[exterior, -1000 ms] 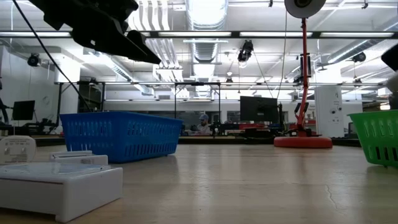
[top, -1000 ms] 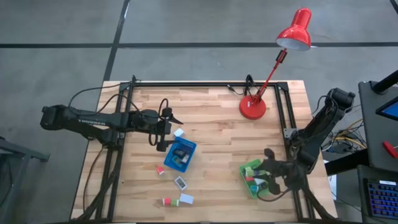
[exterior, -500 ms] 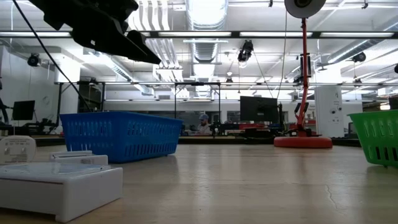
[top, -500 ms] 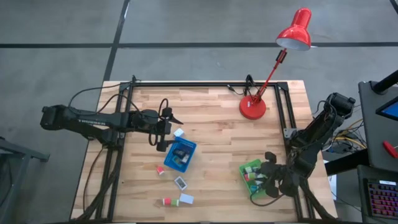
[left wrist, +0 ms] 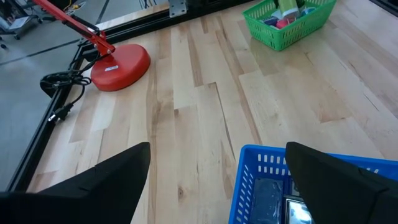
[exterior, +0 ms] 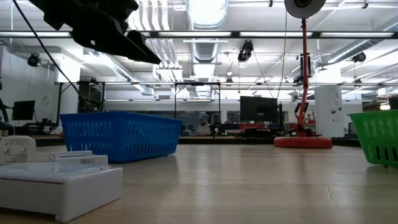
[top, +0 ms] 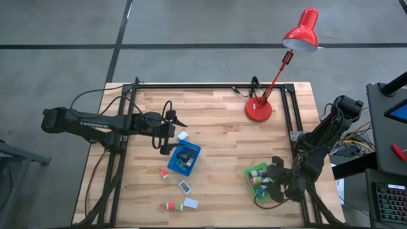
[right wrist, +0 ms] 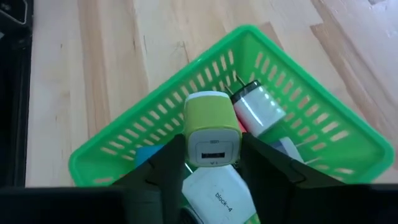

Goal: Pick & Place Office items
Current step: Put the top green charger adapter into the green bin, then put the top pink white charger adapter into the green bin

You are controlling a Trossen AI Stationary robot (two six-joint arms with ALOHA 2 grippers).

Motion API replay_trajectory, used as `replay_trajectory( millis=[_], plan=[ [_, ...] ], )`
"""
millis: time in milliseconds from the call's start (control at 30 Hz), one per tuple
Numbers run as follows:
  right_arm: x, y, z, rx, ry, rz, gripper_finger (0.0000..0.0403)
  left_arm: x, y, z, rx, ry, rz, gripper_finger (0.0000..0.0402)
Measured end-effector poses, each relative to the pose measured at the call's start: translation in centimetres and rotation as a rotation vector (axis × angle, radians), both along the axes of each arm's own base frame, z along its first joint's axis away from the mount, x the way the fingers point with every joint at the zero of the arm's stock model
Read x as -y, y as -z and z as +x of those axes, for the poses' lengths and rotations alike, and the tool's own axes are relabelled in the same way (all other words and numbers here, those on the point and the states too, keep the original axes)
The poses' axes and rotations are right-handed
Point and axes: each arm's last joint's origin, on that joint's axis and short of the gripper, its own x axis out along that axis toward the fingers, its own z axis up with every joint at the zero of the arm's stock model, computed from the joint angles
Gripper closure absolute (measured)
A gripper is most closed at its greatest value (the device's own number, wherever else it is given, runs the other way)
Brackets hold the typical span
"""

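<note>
Wood table (top: 216, 127) | left claw (top: 166, 132) spread above blue tray (top: 184, 158) | right claw (right wrist: 211, 163) pinching green charger (right wrist: 211, 129)

Level across a pale wooden table (exterior: 249, 186). White flat box (exterior: 59, 186) nearest, at left, with a white charger-like block (exterior: 15, 149) behind it. Blue slatted basket (exterior: 121, 134) farther back. Green basket (exterior: 376, 137) at right edge. Red lamp base (exterior: 303, 142) and upright red stem beyond. Dark arm (exterior: 93, 25) overhead at upper left.
</note>
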Motion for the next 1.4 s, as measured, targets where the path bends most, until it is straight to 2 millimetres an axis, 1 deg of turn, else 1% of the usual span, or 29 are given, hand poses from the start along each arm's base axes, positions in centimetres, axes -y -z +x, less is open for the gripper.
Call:
replay_trajectory(
  millis=[67, 167, 400, 533, 967, 1167, 1400],
  plan=[
    [0.0, 0.0, 0.0, -0.005, 0.012, 0.009, 0.0228, 0.0, 0.0, 0.0, 0.0, 0.0, 0.0, 0.0025],
    [0.0, 0.0, 0.0, -0.004, 0.032, 0.027, 0.0211, 0.0, 0.0, 0.0, 0.0, 0.0, 0.0, 0.0025],
    [-0.2, -0.3, 0.2, 0.021, 0.037, 0.033, 0.0204, 0.0, 0.0, 0.0, 0.0, 0.0, 0.0, 0.0025],
    [-0.3, -0.9, 0.5, 0.085, 0.036, -0.006, 0.0203, 0.0, 0.0, 0.0, 0.0, 0.0, 0.0, 0.0025],
    [-0.8, -2.6, 1.6, 0.377, 0.002, -0.279, 0.0202, 0.0, 0.1, -0.1, -0.012, -0.005, -0.01, 0.0025],
    [-0.4, -2.8, 2.0, 0.429, 0.034, -0.381, 0.0202, 0.0, 0.1, -0.1, -0.012, -0.014, -0.026, 0.0025],
    [0.8, -3.0, 3.3, 0.443, 0.111, -0.479, 0.0202, 0.0, 0.3, -0.2, -0.042, -0.031, -0.053, 0.0025]
  ],
)
